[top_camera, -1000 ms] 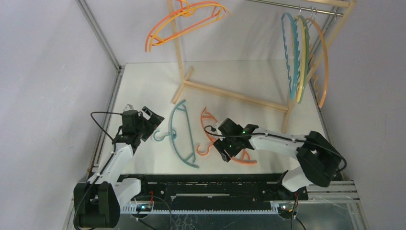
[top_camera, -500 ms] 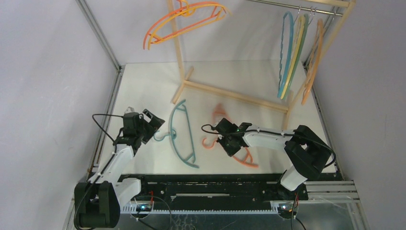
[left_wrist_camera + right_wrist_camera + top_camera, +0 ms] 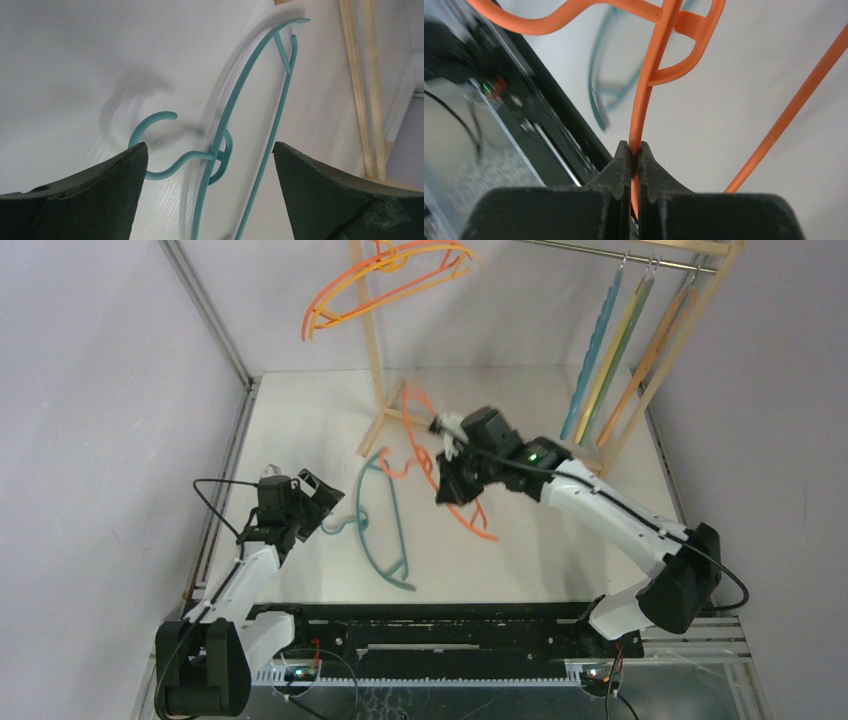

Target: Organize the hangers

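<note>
White tabletop (image 3: 300, 410) covers the floor of a grey-walled booth. A pale wooden rack frame (image 3: 372, 350) stands across its far half, with a metal rod (image 3: 600, 253) running along the top.

Four hung hangers (image 3: 618, 345) dangle from the right end of that rod, seen edge-on and close together: teal, then yellow, then green, then orange. At the upper left of the frame sits a bunch of orange and yellow hangers (image 3: 385, 285), overlapping too much to count.

The right gripper (image 3: 634, 150) is at mid-table, just in front of the rack's base bar. Its jaws are pressed together on the thin curved arm of an orange hanger (image 3: 440, 455), just below the neck loop. That hanger slants from the foot of the rack post down toward the near side. It looks lifted clear of the surface, though the overhead view does not settle this.

A teal hanger (image 3: 385, 520) lies flat on the table to the left of the orange one, apart from it, its hook turned toward the left arm. The left gripper (image 3: 325, 502) is low beside that hook with its jaws spread wide. In the wrist view the hook and neck lie between the two fingers, the hook's curl close to the left one. Nothing is gripped.
</note>
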Controlling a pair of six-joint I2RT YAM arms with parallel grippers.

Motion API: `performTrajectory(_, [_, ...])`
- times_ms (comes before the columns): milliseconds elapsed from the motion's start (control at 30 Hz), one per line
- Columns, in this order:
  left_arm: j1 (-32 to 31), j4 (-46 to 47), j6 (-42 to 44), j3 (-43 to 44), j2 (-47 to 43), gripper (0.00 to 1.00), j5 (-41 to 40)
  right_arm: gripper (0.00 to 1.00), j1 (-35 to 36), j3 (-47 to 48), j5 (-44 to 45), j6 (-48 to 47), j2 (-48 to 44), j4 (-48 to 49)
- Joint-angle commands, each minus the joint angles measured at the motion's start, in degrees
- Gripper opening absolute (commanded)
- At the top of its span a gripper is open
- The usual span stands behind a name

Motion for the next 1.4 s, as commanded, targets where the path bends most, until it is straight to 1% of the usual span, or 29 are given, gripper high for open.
performTrajectory(0, [0.45,1.85,0.17,1.37,-1.57,1.00,0.30,0.00,-2.69,13.51,-2.91,4.99,-1.57,1.98])
performTrajectory(100, [0.45,1.77,0.11,1.68,-1.91,1.00,0.51,0.00,-1.69,20.30,5.76,9.11,-0.53,6.58])
performTrajectory(200, [0.45,1.44,0.19,1.86,-2.50,1.00,0.76,0.00,-1.29,20.14,14.45,13.76,-0.90,14.97])
performTrajectory(267, [0.45,1.05,0.35,2.01,-3.07,1.00,0.78,0.00,-1.46,20.61,19.56,15.42,-0.19,18.55])
performTrajectory(367, [0.45,0.44,0.75,2.04,-3.56,1.00,0.93,0.00,-2.44,23.42,24.11,15.92,2.25,22.02])
performTrajectory(500, [0.47,-0.25,1.27,1.74,-3.89,1.00,0.87,0.00,-3.71,28.55,29.20,14.13,5.67,26.10])
performTrajectory(667, [0.72,-0.06,1.34,1.30,-3.57,1.00,1.03,0.00,-7.18,32.70,30.62,14.74,9.24,35.36])
performTrajectory(733, [0.86,0.05,1.42,1.20,-3.36,1.00,1.04,0.00,-8.44,36.85,30.10,14.88,11.74,36.50])
performTrajectory(800, [0.93,0.24,1.51,1.17,-3.08,1.00,0.94,0.00,-9.40,40.82,28.98,15.86,14.35,36.30])
performTrajectory(900, [1.18,0.64,1.51,1.27,-2.39,1.00,1.16,0.00,-10.48,43.88,28.54,17.88,17.19,37.12])
performTrajectory(1233, [1.50,0.56,2.67,2.41,-1.24,1.00,1.15,0.00,-11.20,48.50,27.62,21.06,23.13,37.87])
performTrajectory(1367, [1.58,0.23,4.16,3.14,-1.38,0.99,0.78,0.00,-11.21,49.30,26.73,21.52,23.57,36.55])
